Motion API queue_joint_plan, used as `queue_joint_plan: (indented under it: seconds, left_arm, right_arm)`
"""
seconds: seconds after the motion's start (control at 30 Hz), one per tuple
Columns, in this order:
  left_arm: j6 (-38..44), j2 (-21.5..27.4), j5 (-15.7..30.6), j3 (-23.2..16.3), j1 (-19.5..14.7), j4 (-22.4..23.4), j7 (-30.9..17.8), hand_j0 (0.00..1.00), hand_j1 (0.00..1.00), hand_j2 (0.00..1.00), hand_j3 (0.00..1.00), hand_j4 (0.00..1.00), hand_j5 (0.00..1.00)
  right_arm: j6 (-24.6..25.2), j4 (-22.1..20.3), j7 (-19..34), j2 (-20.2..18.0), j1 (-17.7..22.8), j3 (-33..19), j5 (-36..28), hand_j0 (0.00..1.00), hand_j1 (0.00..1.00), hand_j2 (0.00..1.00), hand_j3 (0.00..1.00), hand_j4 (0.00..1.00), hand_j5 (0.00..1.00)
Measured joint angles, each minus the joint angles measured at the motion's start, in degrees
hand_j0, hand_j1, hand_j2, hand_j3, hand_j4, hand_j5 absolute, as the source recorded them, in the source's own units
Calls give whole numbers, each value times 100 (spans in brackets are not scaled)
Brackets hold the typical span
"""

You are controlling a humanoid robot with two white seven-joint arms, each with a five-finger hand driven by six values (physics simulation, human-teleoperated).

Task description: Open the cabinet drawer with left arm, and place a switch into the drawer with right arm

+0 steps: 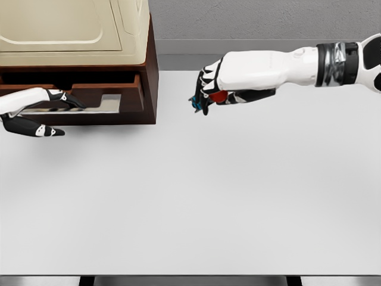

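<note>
From the head view, a dark brown cabinet (149, 71) with a cream top stands at the far left corner of the white worktop (196, 202). Its drawer (101, 104) is pulled out toward the near edge, and the dark space seen inside it carries nothing that can be made out.

The left hand (41, 113) lies at the drawer's front, near the worktop's left edge. Its upper fingers (65, 100) are at the pale handle on the drawer's front and a lower finger stretches out below it, extended rather than curled; a firm grip on the drawer cannot be confirmed.

The right arm comes in from the right edge, and the right hand (209, 89) hangs above the worktop's far middle, just right of the cabinet and apart from it. Its fingers curl downward around the switch (219, 95), a small object showing a red body in the palm and a bluish bit at the fingertips. No writing can be read on anything.
</note>
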Motion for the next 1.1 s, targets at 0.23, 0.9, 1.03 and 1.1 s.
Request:
queue_joint_plan:
  seconds: [0.23, 0.9, 1.03, 1.1]
  left_arm:
    - [24, 72, 48, 13, 61, -104, 19, 76, 76, 76, 76, 76, 76]
    - [-154, 310, -149, 6, 211, -461, -72, 76, 76, 76, 76, 76, 76]
    - [-210, 365, -140, -25, 220, -521, -66, 76, 76, 76, 76, 76, 76]
    - [-255, 398, -178, -38, 211, -541, -69, 76, 76, 76, 76, 76, 76]
  right_arm:
    - [0, 275, 100, 366, -70, -43, -5, 47, 47, 47, 47, 47, 47]
    - [-2, 1119, 217, 1547, -571, -79, -60, 47, 47, 47, 47, 47, 47]
    - [-2, 1367, 220, 1834, -624, -80, -60, 47, 47, 47, 47, 47, 47]
    - [-2, 1507, 220, 1991, -633, -78, -57, 47, 47, 47, 47, 47, 47]
